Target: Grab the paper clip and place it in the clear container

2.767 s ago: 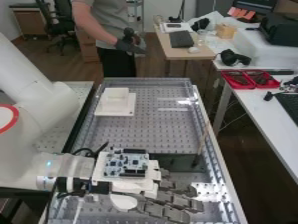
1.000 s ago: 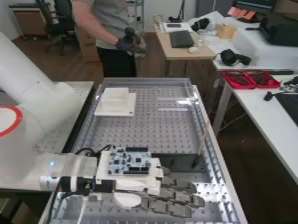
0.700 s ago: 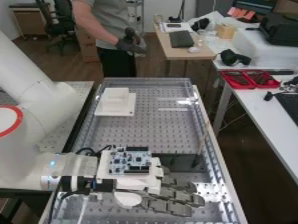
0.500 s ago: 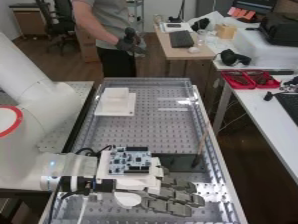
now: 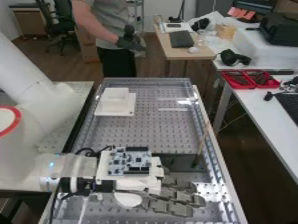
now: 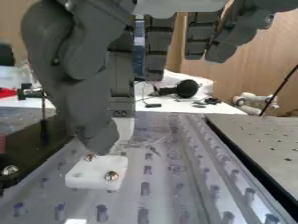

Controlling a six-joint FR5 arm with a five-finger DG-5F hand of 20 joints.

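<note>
In the high view, the hand (image 5: 166, 207) is open, near the bottom middle, over the desk (image 5: 149, 131). A white block (image 5: 116, 94) is in the upper left part. I can't tell where the paper clip is.

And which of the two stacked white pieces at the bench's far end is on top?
The smaller block; the wider plate lies under it and sticks out past it.
</note>
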